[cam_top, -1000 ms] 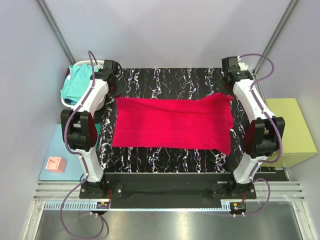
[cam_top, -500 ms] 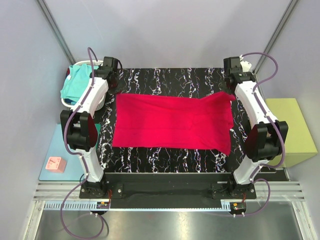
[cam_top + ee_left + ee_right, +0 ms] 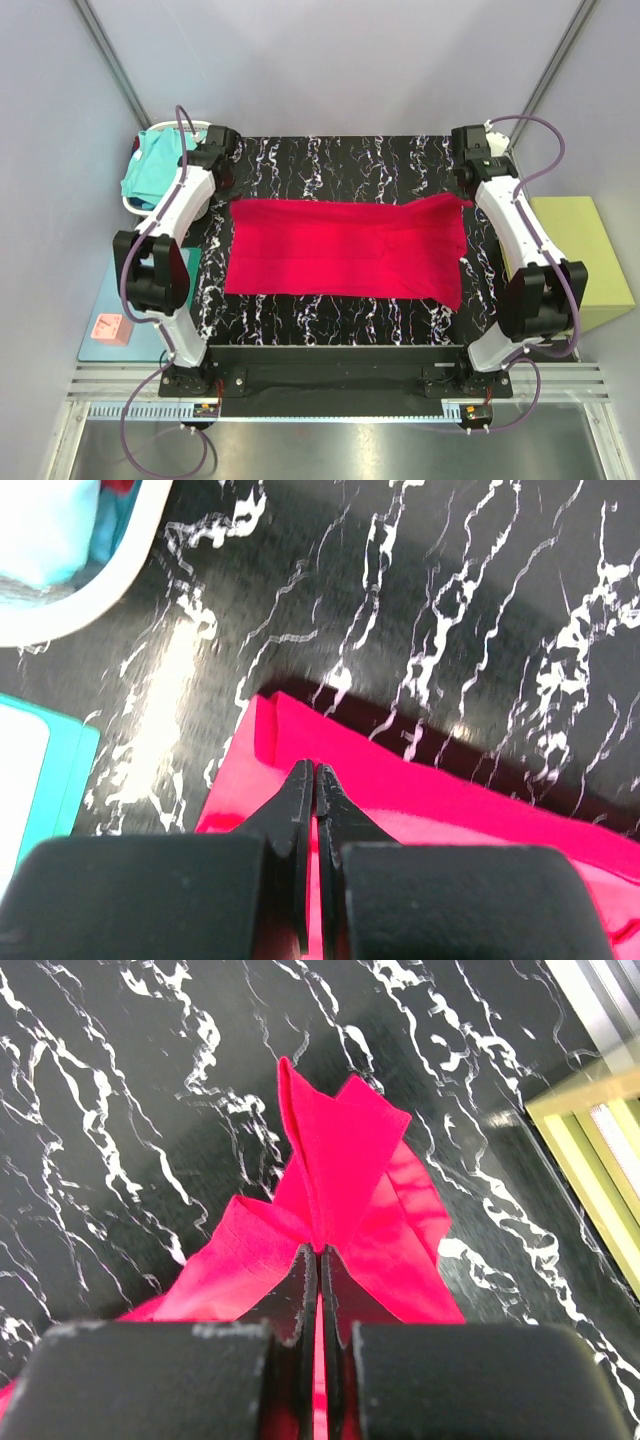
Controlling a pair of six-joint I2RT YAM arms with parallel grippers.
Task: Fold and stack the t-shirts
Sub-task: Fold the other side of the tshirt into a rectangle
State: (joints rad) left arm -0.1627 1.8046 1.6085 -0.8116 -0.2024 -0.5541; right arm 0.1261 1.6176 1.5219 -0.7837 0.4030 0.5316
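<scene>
The crimson-red t-shirt [image 3: 345,248] lies partly on the black marbled table [image 3: 340,155], its far edge held up in the air. My left gripper [image 3: 229,192] is shut on its far left corner; the left wrist view shows the fingertips [image 3: 315,770] pinched on the red cloth [image 3: 450,810]. My right gripper [image 3: 466,192] is shut on its far right corner, which bunches up in front of the closed tips [image 3: 320,1252] in the right wrist view [image 3: 340,1150]. The turquoise t-shirt [image 3: 150,165] lies crumpled in a white basket [image 3: 135,205] at the far left.
A light-blue mat [image 3: 100,345] with a small pink cube [image 3: 110,328] lies left of the table. A yellow-green block [image 3: 580,260] stands to the right and shows in the right wrist view [image 3: 600,1130]. The basket rim [image 3: 90,610] is near my left gripper.
The right arm has moved slightly outward. The right far corner has shifted a little to the right.
</scene>
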